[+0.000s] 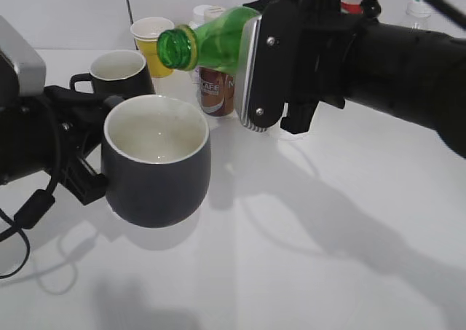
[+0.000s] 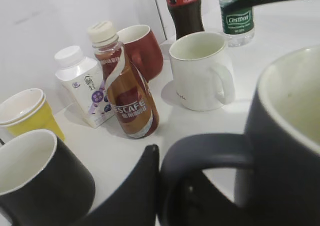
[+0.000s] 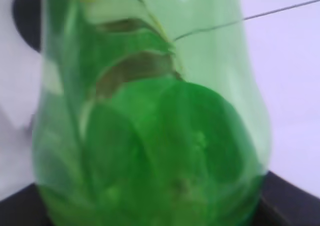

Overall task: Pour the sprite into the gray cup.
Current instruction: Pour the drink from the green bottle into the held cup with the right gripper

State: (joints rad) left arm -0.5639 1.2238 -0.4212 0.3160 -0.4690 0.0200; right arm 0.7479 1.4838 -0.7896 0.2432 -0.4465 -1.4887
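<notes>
Right claw (image 1: 255, 71): clamped on the body of the sprite (image 1: 211, 44), holding it tipped nearly level above the counter, open mouth pointing left and toward the camera.
Sprite: its mouth hangs above and just behind the far rim of the gray cup (image 1: 156, 168); in the right wrist view the green bottle (image 3: 150, 126) fills the picture.
Left claw (image 1: 76, 144): closed on the loop handle of the gray cup, on the cup's left side; one dark finger (image 2: 135, 191) shows beside the handle in the left wrist view.
Gray cup: upright, near left above the white counter (image 1: 328, 221), cream inside showing; it is lifted off the counter.
Behind the cup: a black mug (image 1: 116, 73), far left.
Further back: yellow paper cups (image 1: 155, 42) and a brown coffee bottle (image 1: 216, 91).
Left wrist view, far side: a white mug (image 2: 200, 70), a red mug (image 2: 142, 51), a small white bottle (image 2: 85, 89).
</notes>
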